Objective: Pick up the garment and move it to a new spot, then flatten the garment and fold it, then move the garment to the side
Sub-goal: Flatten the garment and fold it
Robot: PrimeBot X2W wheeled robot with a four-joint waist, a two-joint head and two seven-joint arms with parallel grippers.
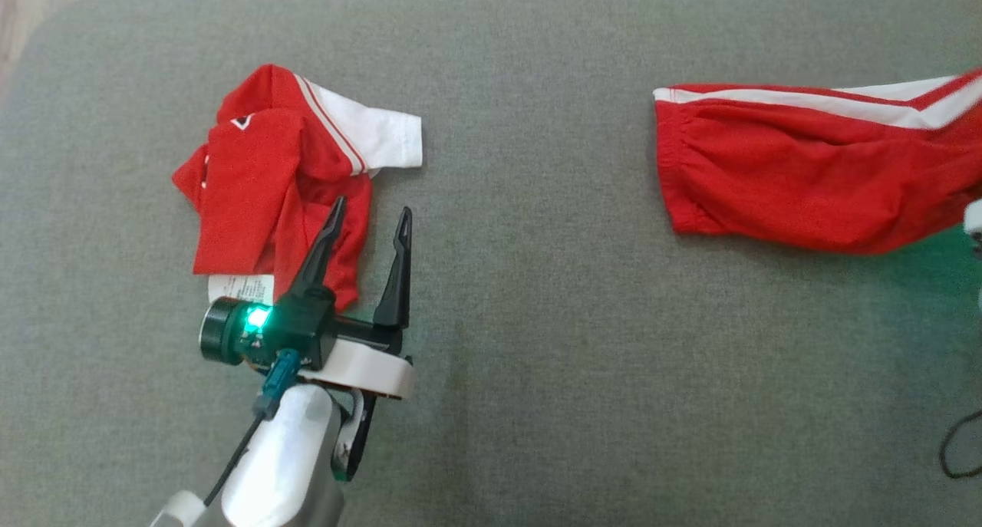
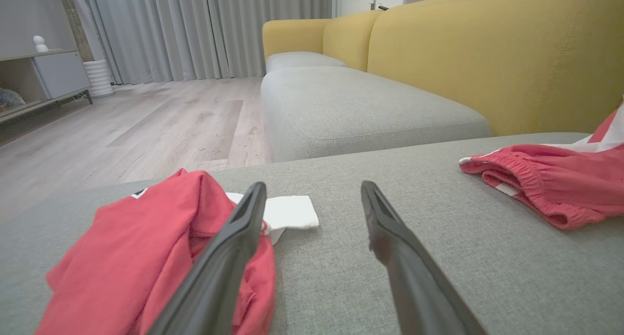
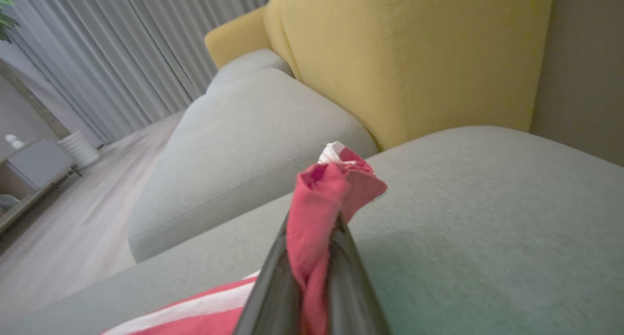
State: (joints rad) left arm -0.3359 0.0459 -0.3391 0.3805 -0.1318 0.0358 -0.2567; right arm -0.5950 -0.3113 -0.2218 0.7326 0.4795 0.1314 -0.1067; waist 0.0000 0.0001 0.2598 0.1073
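**A:** Where are the red shorts?

**B:** They lie on the right side of the grey sofa cushion, with the elastic waistband toward the middle and white stripes along the far edge. The right pincer is clamped on a bunch of their red fabric, which pokes out past its fingertips.

**A:** And the left pincer?

**B:** It is spread wide with nothing between its fingers. It sits at the near right edge of a crumpled red jersey on the left side of the cushion. One finger lies over the red cloth, the other over bare cushion. Whether it touches the cloth cannot be told.

**A:** How does the jersey lie?

**B:** It is bunched up, with one white sleeve pointing right and a white label at its near edge. It is well apart from the shorts.

**A:** What is around the cushion?

**B:** There is a yellow backrest on the far side. A wooden floor and grey curtains are off to the left.
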